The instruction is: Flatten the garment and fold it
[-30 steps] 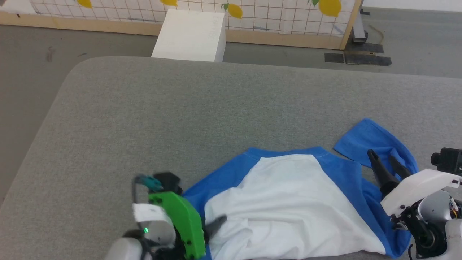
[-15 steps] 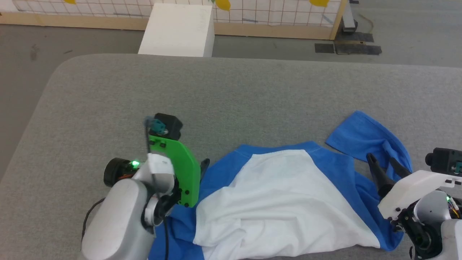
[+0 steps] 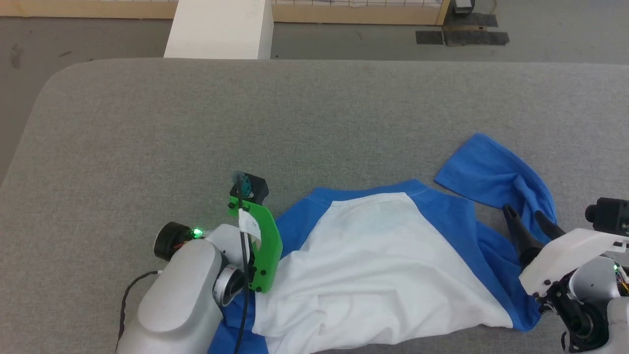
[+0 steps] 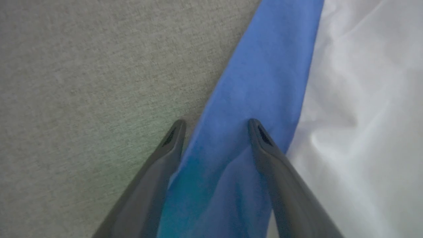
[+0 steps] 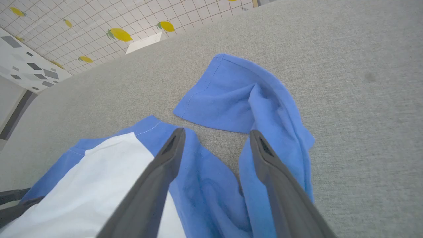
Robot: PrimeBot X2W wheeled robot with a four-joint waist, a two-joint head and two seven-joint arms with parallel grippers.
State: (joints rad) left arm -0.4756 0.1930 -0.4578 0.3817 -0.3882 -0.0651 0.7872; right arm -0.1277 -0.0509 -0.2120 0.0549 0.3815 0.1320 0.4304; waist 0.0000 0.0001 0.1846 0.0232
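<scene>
Opened the left hand (image 4: 216, 127) fully within the last second and carried it forward along the near-left side of the garment (image 3: 383, 255). Ended with fingers spread wide astride the outer edge of the blue left sleeve (image 4: 264, 66), one over grey tabletop (image 3: 196, 123), one over blue cloth, gripping nothing. Hard to say through the blur whether the tips touched fabric. Kept the right hand (image 5: 214, 135) just as wide and empty, well above the doubled-back blue right sleeve (image 3: 491, 172). Left the garment at the tabletop's near edge, white body rumpled toward the hem. Judged the flattening unfinished: both sleeves probably to be drawn out before any fold.
</scene>
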